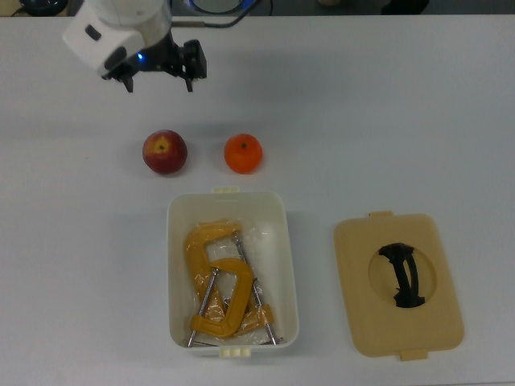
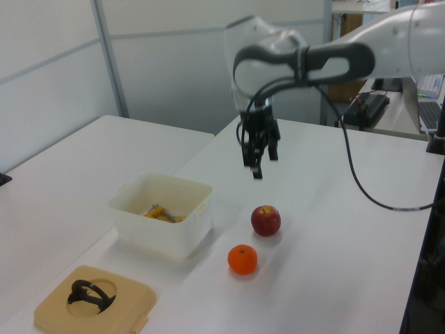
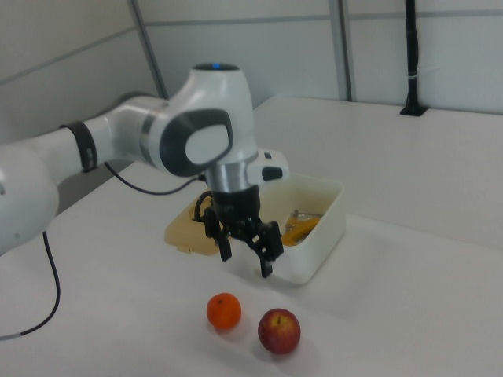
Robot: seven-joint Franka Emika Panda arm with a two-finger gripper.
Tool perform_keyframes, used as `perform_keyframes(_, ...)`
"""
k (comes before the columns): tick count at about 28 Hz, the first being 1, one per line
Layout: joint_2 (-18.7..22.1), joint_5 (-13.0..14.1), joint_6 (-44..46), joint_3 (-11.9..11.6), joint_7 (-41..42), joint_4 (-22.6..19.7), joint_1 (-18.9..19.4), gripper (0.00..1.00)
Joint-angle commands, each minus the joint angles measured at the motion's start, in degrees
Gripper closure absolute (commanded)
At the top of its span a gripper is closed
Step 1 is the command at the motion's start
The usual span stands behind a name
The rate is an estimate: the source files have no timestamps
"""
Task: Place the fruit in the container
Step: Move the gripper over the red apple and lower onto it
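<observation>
A broad matte white desk (image 1: 402,104) carries everything, smooth and plain. Above it the glossy white arm (image 2: 361,56) curves in, its grey joint bands clear in the left view; the top view cuts the arm off at the frame edge. The container (image 1: 282,257) is a white rounded-corner plastic tub with cream tabs, holding yellow metal C-clamps (image 1: 216,281) on crinkled clear film; the left view shows barely a glimpse of them over the wall. Beside it lies a flat tan lid (image 1: 398,285) with a black handle (image 1: 405,275), mostly hidden behind the arm in the right view. The gripper (image 1: 158,81) hangs spread wide, empty, over bare desk above the apple (image 1: 165,152). The apple, glossy dark red with a yellow patch, and the bright orange (image 1: 243,153) sit on the desk, apart, just outside the tub.
</observation>
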State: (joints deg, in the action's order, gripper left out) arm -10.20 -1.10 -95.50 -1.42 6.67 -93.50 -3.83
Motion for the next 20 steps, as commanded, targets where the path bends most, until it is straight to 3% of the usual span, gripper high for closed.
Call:
perform_keyframes(1, -1.04, -2.24, -5.66, -0.17, 1.51, -5.81, 1.01, 0.00)
perform_keyframes(9, -6.49, -5.57, -8.91, -0.25, 1.07, -6.34, 0.93, 0.00)
perform_keyframes(14, -7.90, -7.60, -9.44, -0.43, 0.89, -6.34, 0.66, 0.00)
perform_keyframes(20, -10.10, -7.78, -11.64, -0.43, 0.54, -6.34, 0.66, 0.00)
